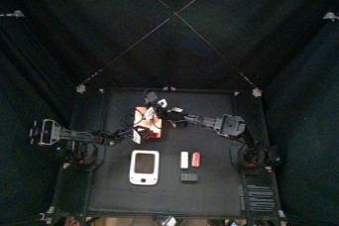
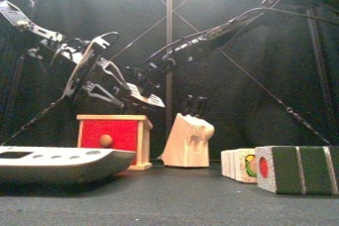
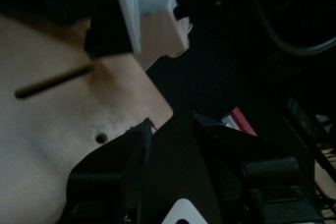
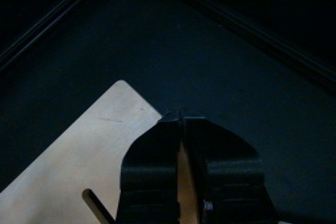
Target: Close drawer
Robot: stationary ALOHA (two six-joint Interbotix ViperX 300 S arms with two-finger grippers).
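The drawer (image 2: 113, 131) shows its orange-red front and round knob toward the front camera, left of middle; in the top view it (image 1: 149, 129) is at the table's middle. A tan wooden knife block stands right beside it. My right gripper (image 2: 196, 103) is above the drawer box's top; in the right wrist view the gripper (image 4: 184, 169) is shut on nothing, above the tan panel (image 4: 92, 144). My left gripper (image 3: 178, 144) is open, with the box's tan side (image 3: 66, 120) close beside one jaw.
A white gadget with a dark screen (image 1: 146, 167) lies in front of the box, near the front edge (image 2: 54, 161). Small red, white and dark green blocks (image 1: 189, 159) sit to its right (image 2: 279, 168). Black curtains surround the table.
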